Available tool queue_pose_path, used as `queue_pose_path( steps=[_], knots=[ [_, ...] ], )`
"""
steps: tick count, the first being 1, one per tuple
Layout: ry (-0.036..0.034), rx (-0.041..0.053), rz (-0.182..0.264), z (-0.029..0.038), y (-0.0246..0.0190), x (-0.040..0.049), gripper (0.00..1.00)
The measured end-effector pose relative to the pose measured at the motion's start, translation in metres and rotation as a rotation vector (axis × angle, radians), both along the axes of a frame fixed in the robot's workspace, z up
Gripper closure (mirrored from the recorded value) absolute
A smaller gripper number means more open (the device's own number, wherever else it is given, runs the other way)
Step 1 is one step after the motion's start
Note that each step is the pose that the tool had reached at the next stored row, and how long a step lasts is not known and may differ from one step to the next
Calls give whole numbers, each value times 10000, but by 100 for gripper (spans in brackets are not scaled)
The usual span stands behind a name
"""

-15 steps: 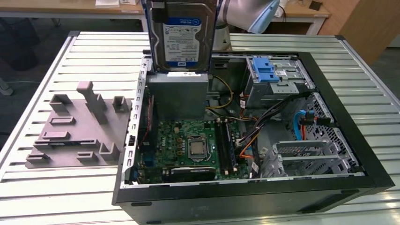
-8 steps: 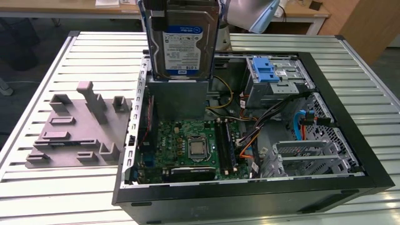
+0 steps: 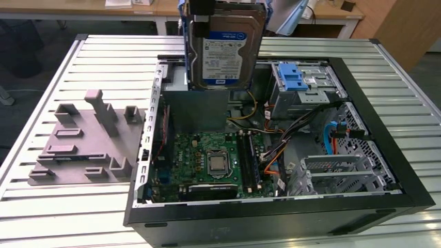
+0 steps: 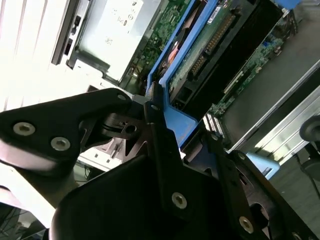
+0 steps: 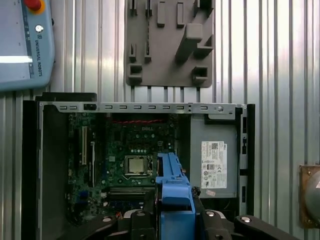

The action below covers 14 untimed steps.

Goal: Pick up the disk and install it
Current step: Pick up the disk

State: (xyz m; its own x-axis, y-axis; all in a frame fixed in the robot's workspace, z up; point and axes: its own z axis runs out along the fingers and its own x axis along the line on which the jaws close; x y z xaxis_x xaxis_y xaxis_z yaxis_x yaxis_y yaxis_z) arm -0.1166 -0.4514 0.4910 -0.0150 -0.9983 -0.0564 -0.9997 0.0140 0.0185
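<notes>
The disk (image 3: 226, 51) hangs upright in the air over the back of the open computer case (image 3: 386, 170), its blue-and-white label facing the exterior camera. My gripper (image 3: 224, 8) grips it from above, shut on its blue plastic rails. In the second wrist view the black fingers (image 4: 155, 130) clamp the blue rail (image 4: 175, 117), with the disk's green circuit-board underside (image 4: 210, 45) beyond. The first wrist view looks down past the gripper (image 5: 174, 215) and the rail (image 5: 172, 182) onto the motherboard (image 5: 125, 155).
Behind the disk in the exterior view sits the grey power-supply box (image 3: 196, 106) with a white sticker (image 5: 213, 162). A silver drive cage with a blue latch (image 3: 298, 77) is at the exterior view's right. A grey fixture plate (image 3: 82, 139) lies on the slatted table (image 3: 41, 206). A teach pendant (image 5: 20, 40) rests nearby.
</notes>
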Motion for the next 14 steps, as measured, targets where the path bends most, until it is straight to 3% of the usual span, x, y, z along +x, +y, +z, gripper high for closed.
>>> queue_pose_path(
  steps=[9,14],
  knots=[
    [-79,-15,0,-20,-41,131,64],
    [-89,-33,0,-34,-58,230,64]
  ],
)
